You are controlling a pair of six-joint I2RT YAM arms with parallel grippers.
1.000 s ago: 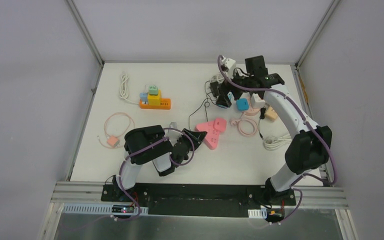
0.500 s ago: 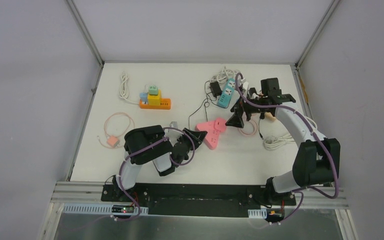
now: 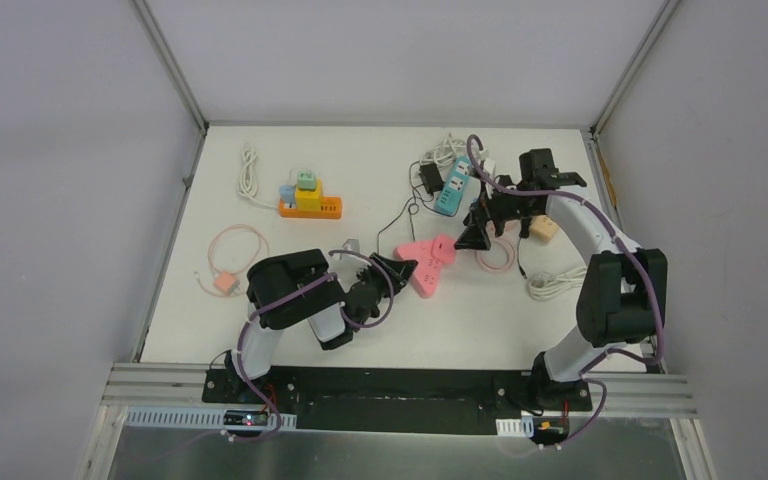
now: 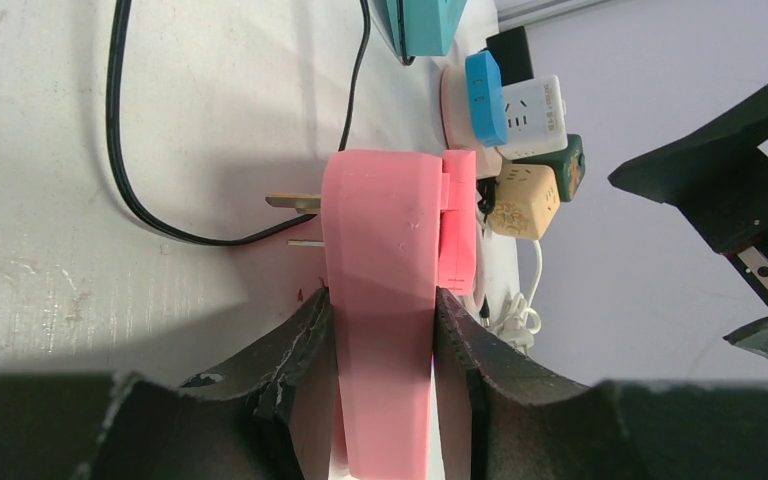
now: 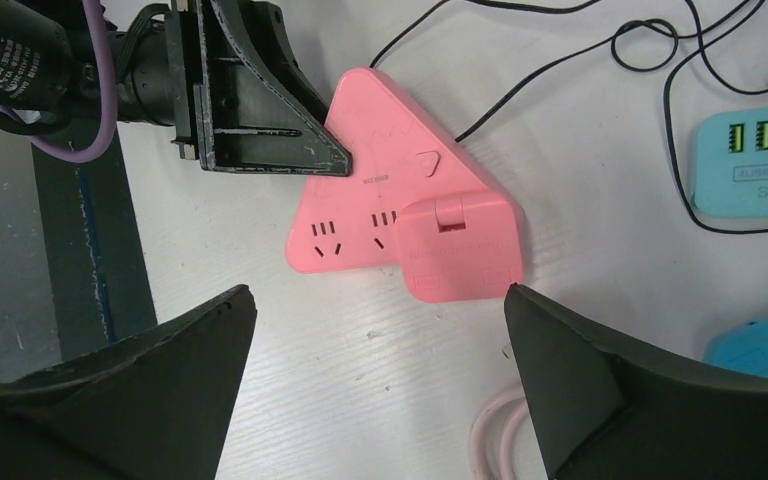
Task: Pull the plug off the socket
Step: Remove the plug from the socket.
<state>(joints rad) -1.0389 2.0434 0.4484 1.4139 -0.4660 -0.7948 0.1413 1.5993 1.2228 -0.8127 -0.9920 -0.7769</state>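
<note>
white desk (image 3: 380, 160) held the pink socket (image 3: 415, 268) near its middle, our left gripper (image 3: 400, 270) clamped on its left corner; we judged nothing pulled yet: pink plug (image 5: 457, 245) sat seated, right gripper (image 5: 379, 290) spread wide above.

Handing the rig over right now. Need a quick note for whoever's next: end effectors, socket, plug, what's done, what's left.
Left end effector: shut on one corner of the pink socket.
Right end effector: open, hovering over the pink plug, not touching it.
The plug is seated in the socket.
Done: socket braced, right arm roughly lined up.
Left: lower, close on the plug, pull it off.
</note>
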